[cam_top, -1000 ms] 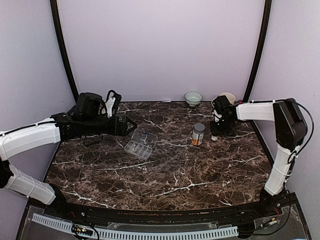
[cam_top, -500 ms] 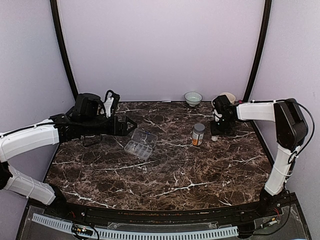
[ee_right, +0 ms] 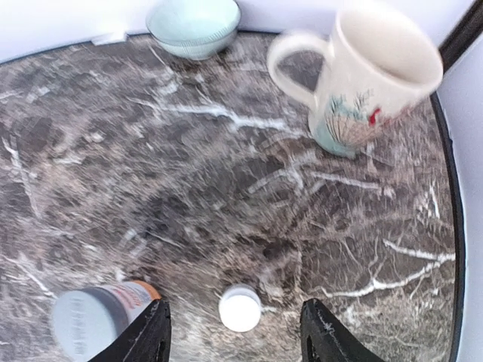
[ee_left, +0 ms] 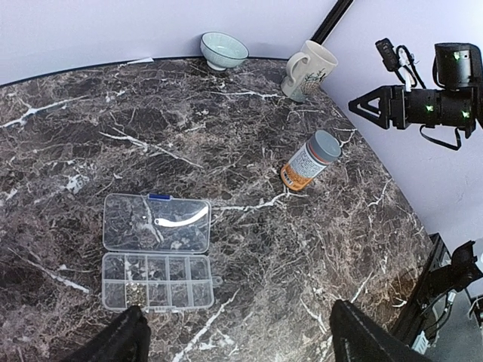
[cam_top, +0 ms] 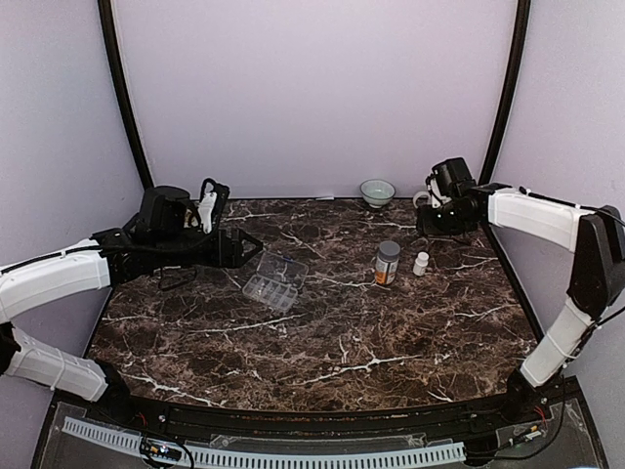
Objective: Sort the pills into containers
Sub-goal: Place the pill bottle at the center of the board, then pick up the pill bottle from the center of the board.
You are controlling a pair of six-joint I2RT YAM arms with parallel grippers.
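dark marble desk [cam_top: 342, 342], white veins, lilac walls around. the containers [ee_left: 156, 256] lie lid-open, left of the pill bottle [cam_top: 388, 262] and nearer me. the bottle's orange label is too small to read. just right of it stands a white vial [cam_top: 421, 263]. further left, my left end effector [ee_left: 241, 343] hangs released, empty. my right end effector [ee_right: 240, 335], down over the vial a second ago, has risen behind the bottle near the mug [ee_right: 370, 83], fingers apart, empty.

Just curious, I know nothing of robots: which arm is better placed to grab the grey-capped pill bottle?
Probably right: the right pincer hangs open near the pill bottle; the left pincer is beyond the organizer box.
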